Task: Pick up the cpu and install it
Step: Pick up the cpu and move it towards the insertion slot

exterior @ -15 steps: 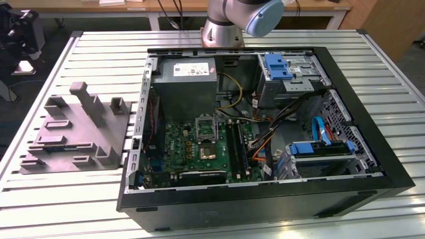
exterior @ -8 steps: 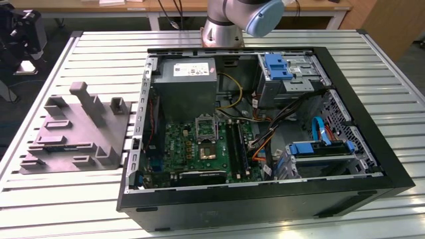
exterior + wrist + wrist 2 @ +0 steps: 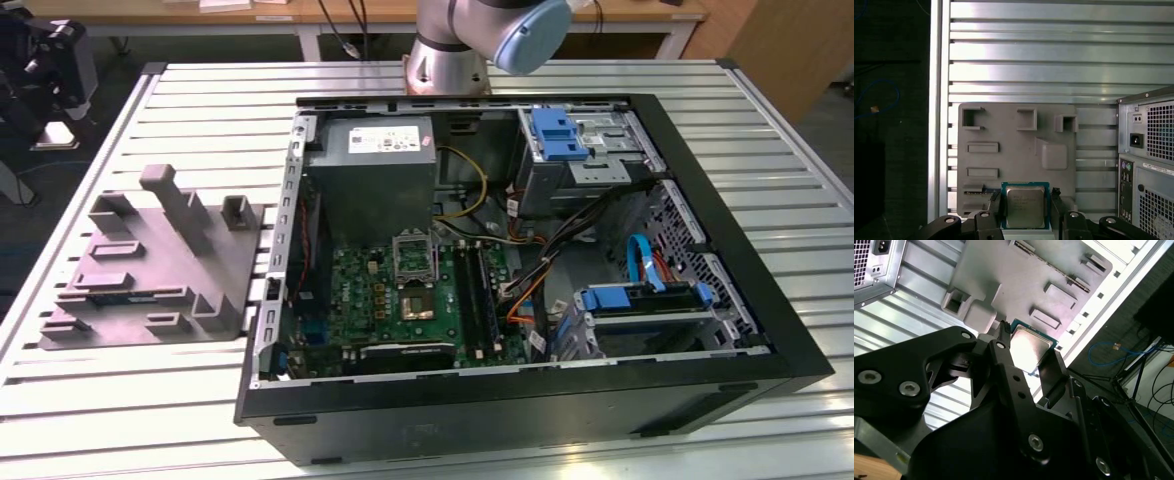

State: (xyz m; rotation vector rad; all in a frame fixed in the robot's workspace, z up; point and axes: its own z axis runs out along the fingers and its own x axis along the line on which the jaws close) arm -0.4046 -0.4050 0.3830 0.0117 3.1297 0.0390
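The cpu (image 3: 1025,209), a small square chip with a silvery top and a thin green rim, is sitting between the two black fingers (image 3: 1057,202) of the hand (image 3: 1026,197).

Below the hand, the ribbed metal bench (image 3: 1029,50) is spreading out in pale slats. Off to one side of the hand, a black computer case (image 3: 534,400) is lying open on the bench, with its green board (image 3: 387,300) facing up. Directly beyond the fingertips, a grey fixture plate (image 3: 1014,150) with raised blocks and shallow slots is lying flat on the bench beside the case.

The hand is gripping the cpu at a fairly wide opening. One finger is pressing against each of two opposite edges, and the chip's metal top is facing back toward the wrist. The hand is holding the cpu over the edge of the plate. The chip is well clear of the plate, not resting on it.
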